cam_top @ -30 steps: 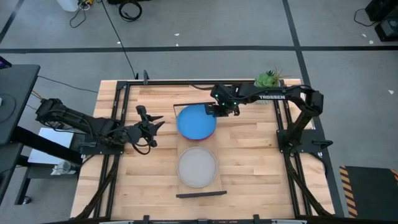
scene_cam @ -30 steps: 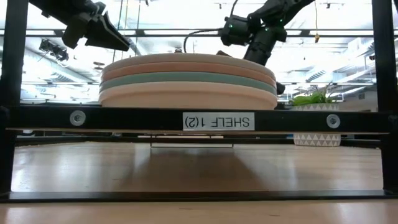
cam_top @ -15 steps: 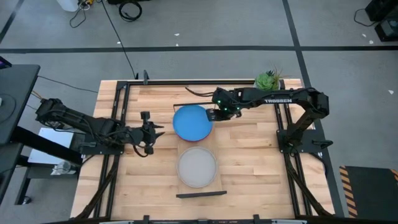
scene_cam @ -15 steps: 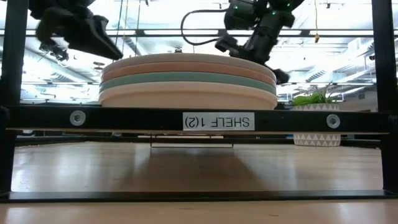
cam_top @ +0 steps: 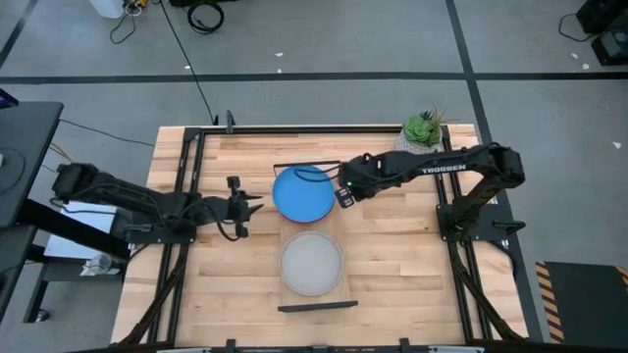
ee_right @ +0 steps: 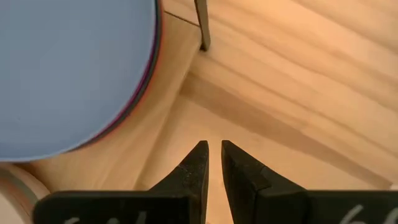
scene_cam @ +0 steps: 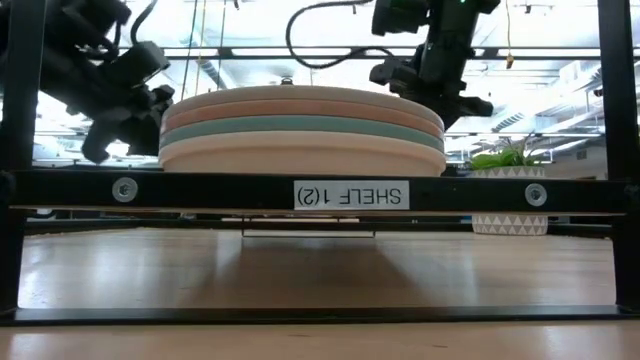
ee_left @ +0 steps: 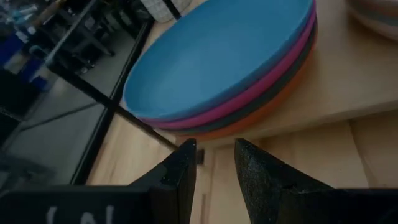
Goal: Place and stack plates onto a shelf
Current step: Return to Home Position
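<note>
Blue stack (cam_top: pixel 305 194): on the far half of the shelf (cam_top: pixel 337 231); the left wrist view shows four layers, blue on top, then pink, a dark one, orange at the bottom
Grey stack (cam_top: pixel 312 263): on the near half of the shelf, just beside the blue stack and not touching it; the low view shows four layers, pale top, tan, light blue-green, cream at the bottom
Shelf: plank down the middle of the tabletop (cam_top: pixel 392 255), carrying both stacks
Loose plates: none on the tabletop in the high view
Count: four and four, so all eight plates appear shelved
Left gripper (cam_top: pixel 247 204): over the tabletop to the left of the blue stack, clear of it; a narrow gap between the fingers (ee_left: pixel 186 171), nothing in it
Right gripper (cam_top: pixel 343 193): just beside the blue stack's right edge, not touching; fingers (ee_right: pixel 199 163) nearly together, empty
Pot (cam_top: pixel 422 127): far right corner, well apart from the shelf
Progress: stacking judged nearly finished; both stacks sit level and even
Left to do: finishing with the blue stack, then pulling both arms clear of the shelf, the right one minding the blue stack's rim
</note>
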`<action>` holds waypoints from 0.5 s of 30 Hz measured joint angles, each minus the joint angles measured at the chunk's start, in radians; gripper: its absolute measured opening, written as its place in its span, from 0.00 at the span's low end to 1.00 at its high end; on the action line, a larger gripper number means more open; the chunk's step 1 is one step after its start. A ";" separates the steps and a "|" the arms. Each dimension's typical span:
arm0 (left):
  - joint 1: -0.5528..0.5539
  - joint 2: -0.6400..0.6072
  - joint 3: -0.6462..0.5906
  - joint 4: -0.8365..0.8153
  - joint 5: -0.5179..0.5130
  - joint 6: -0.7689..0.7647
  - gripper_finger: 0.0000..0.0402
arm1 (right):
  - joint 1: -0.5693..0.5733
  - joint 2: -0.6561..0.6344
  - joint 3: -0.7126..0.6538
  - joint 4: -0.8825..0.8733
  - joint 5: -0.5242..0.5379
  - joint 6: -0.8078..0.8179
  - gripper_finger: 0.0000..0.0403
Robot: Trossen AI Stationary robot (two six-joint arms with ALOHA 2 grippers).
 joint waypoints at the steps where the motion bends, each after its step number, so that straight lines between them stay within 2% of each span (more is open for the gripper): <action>1: 0.020 0.008 -0.016 0.051 0.027 0.013 0.29 | 0.010 -0.003 0.000 0.000 0.013 -0.005 0.12; 6: 0.108 0.056 -0.035 0.168 0.160 0.019 0.29 | 0.059 -0.017 0.000 -0.009 0.060 -0.011 0.12; 15: 0.196 0.188 -0.036 0.348 0.305 0.021 0.29 | 0.162 -0.076 0.000 -0.010 0.153 -0.010 0.12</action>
